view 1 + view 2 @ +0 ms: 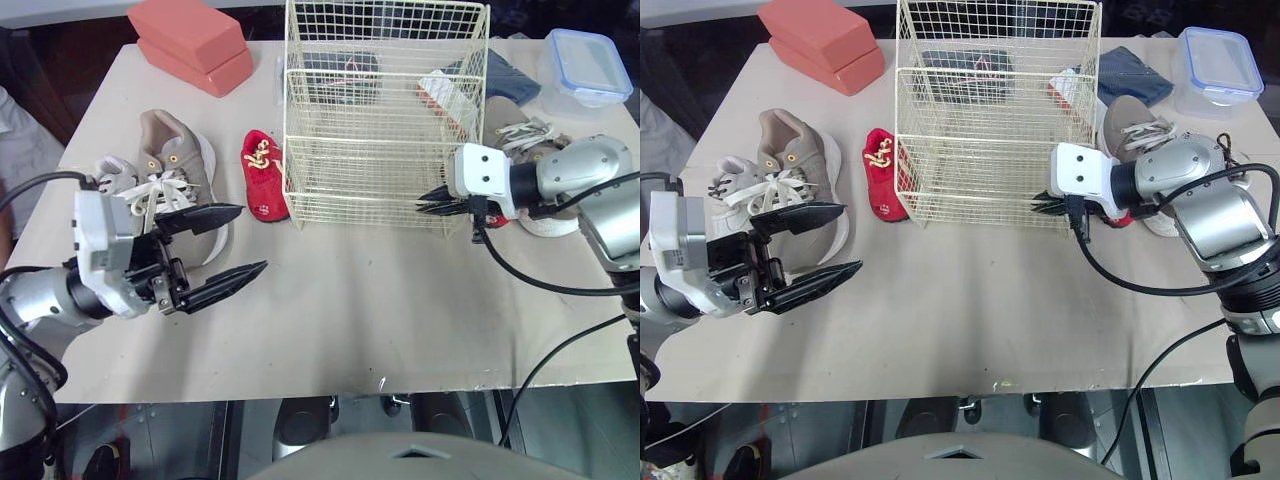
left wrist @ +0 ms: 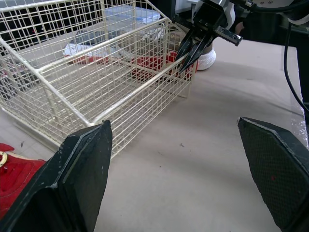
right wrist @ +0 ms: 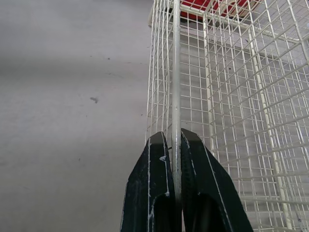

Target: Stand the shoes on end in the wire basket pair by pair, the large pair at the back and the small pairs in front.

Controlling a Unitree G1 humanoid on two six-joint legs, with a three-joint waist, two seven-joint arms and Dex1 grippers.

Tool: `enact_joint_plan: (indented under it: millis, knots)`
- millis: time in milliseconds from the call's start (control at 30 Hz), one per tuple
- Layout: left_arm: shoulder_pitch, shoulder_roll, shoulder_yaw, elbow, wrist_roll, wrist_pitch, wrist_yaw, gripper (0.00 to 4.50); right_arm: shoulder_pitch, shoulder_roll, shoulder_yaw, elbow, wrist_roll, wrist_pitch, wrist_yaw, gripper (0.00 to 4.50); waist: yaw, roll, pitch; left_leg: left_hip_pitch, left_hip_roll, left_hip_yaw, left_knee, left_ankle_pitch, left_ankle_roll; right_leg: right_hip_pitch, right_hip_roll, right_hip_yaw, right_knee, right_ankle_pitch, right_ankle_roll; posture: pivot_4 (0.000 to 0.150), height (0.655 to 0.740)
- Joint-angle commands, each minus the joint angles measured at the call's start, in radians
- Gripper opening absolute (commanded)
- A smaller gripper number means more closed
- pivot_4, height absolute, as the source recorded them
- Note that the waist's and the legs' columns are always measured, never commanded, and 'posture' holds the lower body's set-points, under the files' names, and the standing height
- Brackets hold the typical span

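Closest to the lens is the left gripper, hanging over the near-left part of the table, fingers spread wide and nothing in them.

On to the main thing: the wire basket sits mid-table toward the far side. As far as I can see no shoe is standing in it yet. A dark shape at its far end could be inside or behind, can't tell. The right gripper has its fingers pinched tight on the top rail at the basket's near-right corner, so I'd guess it's steadying the thing.

Just left of the basket lies a small red shoe, and left of that a big tan sneaker, right by the open fingers. A second tan sneaker is on the basket's right, just past the right gripper, with a bit of red beside it that's probably another small shoe. Further out there are pink blocks far left and a lidded plastic box far right.

My two cents: big pair goes first. Grab the tan sneaker across the middle or heel, not the laces. Tip it on end and set it against the far wall, while the right side holds that corner firm so the basket doesn't skate.
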Motion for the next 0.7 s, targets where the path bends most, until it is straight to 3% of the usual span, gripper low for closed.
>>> enact_joint_plan:
  millis: [33,267,467,600,700]
  knots:
    - [0.002,-0.002,0.039,-0.006,-0.004,-0.015,-0.01,4.5,-0.021,0.011,-0.023,0.01,0.0,-0.024,0.019,0.06,-0.001,0.0,0.0,0.0,0.0,0.0,0.0,0.0,0.0,0.0,0.0,0.0,0.0,0.0,0.0,0.15,0.686]
    - [-0.002,-0.007,0.035,0.009,0.008,-0.021,-0.016,4.5,-0.036,0.027,-0.037,0.0,-0.007,-0.004,0.012,0.06,-0.005,0.0,0.0,0.001,0.0,0.001,0.0,0.0,0.0,0.0,0.0,0.001,0.001,0.0,0.0,0.15,0.686]
    - [-0.028,-0.021,0.023,0.03,0.008,-0.024,0.001,4.5,-0.009,0.011,-0.074,-0.043,0.031,0.037,0.022,2.62,-0.001,0.0,0.0,0.001,0.0,0.001,0.0,0.0,-0.001,0.0,0.0,0.001,0.001,0.0,-0.001,0.15,0.686]
    - [-0.048,-0.043,0.014,0.028,-0.018,-0.006,0.031,4.5,0.074,0.007,-0.219,-0.103,0.094,0.076,-0.068,4.43,0.004,-0.001,0.001,0.0,0.0,0.0,0.0,0.0,-0.001,0.0,0.0,0.0,0.001,0.002,-0.003,0.15,0.686]
    - [-0.065,-0.042,0.006,0.001,-0.055,0.018,0.049,4.5,0.18,-0.03,-0.365,-0.195,0.191,0.186,-0.101,4.47,0.005,-0.002,0.001,-0.001,0.0,0.0,0.0,0.0,-0.001,0.0,-0.001,0.0,0.001,0.002,-0.003,0.15,0.686]
